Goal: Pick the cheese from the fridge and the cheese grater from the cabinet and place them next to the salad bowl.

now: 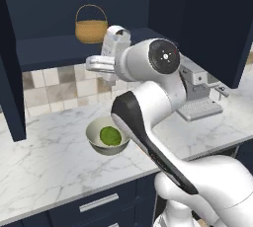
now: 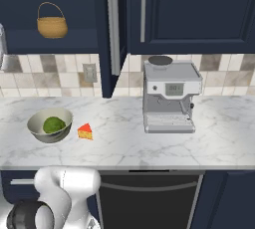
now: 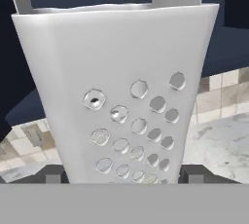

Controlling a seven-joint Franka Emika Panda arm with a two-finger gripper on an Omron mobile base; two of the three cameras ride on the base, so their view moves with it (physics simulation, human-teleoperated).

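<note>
Here, cheese grater [image 3: 119,91]: between the two finger tips, its perforated face toward the hand camera.
Gripper [image 3: 121,173]: jaws clamped on the grater's sides.
Cheese [image 2: 85,132]: beside the salad bowl [image 2: 37,128].

One cheese grater [image 3: 121,96], one salad bowl [image 2: 49,125], one cheese [image 2: 85,132] wedge, one woven basket [image 2: 52,22] and one coffee machine [image 2: 169,96] are counted.
</note>
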